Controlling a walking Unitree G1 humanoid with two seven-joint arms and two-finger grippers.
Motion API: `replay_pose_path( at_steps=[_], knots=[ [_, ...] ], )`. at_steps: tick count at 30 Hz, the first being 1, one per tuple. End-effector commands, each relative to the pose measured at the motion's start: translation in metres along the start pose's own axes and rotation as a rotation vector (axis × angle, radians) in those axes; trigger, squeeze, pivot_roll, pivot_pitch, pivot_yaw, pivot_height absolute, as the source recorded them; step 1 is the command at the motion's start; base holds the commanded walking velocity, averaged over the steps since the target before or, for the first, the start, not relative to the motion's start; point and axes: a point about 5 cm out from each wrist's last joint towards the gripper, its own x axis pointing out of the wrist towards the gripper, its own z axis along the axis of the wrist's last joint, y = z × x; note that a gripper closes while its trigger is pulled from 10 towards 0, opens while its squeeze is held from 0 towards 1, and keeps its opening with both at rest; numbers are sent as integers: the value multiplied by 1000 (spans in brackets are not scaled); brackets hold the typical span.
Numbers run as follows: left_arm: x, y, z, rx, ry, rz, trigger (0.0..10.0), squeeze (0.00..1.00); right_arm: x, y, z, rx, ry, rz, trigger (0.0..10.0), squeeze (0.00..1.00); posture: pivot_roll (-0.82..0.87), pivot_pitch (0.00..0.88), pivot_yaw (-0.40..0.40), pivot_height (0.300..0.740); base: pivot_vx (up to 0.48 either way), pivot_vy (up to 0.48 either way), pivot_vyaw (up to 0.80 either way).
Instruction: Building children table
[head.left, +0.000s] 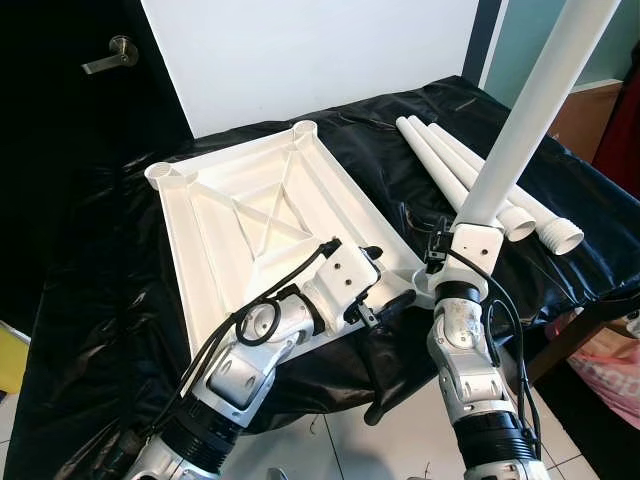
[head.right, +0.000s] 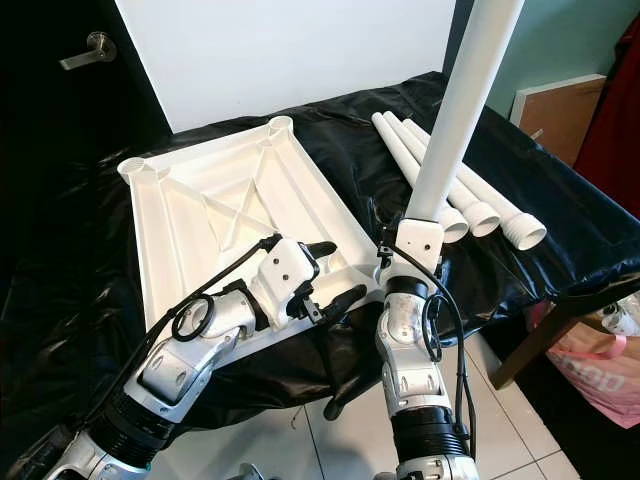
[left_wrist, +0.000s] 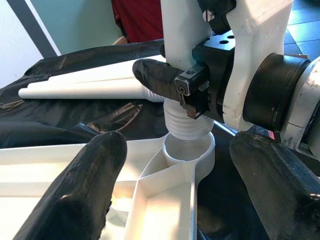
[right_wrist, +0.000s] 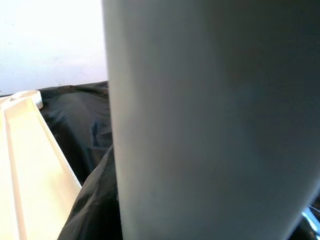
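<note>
A white plastic tabletop (head.left: 255, 215) lies upside down, ribbed underside up, at the centre of the head views on a counter (head.left: 100, 330) draped in black sheeting (head.left: 90, 260). The right gripper (left_wrist: 192, 92) is clamped on a white table leg (head.left: 530, 105), which rises steeply toward the upper right of the frame. In the left wrist view the leg's threaded lower end (left_wrist: 186, 127) sits at the mouth of the round corner socket (left_wrist: 189, 150) on the tabletop's near right corner; how deep it is seated cannot be told. The left gripper (head.left: 385, 280) rests at the tabletop's near edge just beside that corner, its two black fingers (left_wrist: 90, 175) spread wide apart and holding nothing. Three more white legs (head.left: 470, 170) lie side by side on the sheeting at right of centre. A door handle (head.left: 112, 55) shows at upper left.
</note>
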Motion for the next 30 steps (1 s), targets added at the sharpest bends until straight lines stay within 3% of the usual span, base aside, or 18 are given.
replay_pose_path(
  at_steps=[1,9,22,29,30],
  knots=[
    [0,-1,-1,19,11,-42,10000,0,-3,3,-5,2,19,31,10000,0,-127,0,55,740,0,0,0],
    [1,0,-1,18,13,-37,10000,0,0,-3,-27,15,105,251,10000,0,-131,0,57,740,0,0,0],
    [0,2,-1,20,14,-29,10000,0,11,-8,-26,17,104,439,10000,0,-128,0,58,740,0,0,0],
    [-1,4,0,21,15,-22,10000,0,10,-28,-38,-26,157,741,10000,0,-130,6,69,740,0,0,0],
    [-1,4,0,21,15,-22,10000,0,10,-28,-38,-26,157,741,10000,0,-130,6,69,740,0,0,0]
  ],
)
